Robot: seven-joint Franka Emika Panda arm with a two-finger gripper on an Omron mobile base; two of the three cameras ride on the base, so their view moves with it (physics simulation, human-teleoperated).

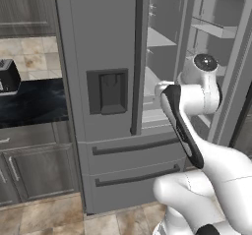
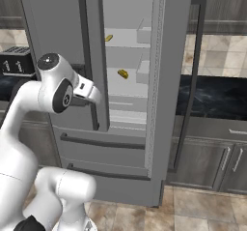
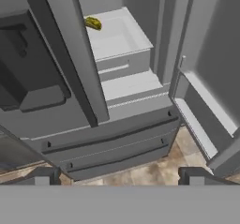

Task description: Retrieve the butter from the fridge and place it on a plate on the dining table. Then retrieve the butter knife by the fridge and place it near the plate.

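Hanging in front of the fridge (image 1: 108, 57), the gripper (image 3: 117, 174) has its jaws spread wide with nothing between them. The right door is swung open. The butter (image 3: 93, 23) sits on a white shelf well ahead of the fingertips (image 3: 44, 175), up and a bit left, past the left door's dark handle (image 3: 70, 54).

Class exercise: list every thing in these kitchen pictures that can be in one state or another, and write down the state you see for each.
fridge: left door shut, right door swung open.
bottom drawers: both shut.
butter: lying on a shelf inside the fridge, not held.
gripper: open, empty, in front of the fridge.
cabinet doors: shut.
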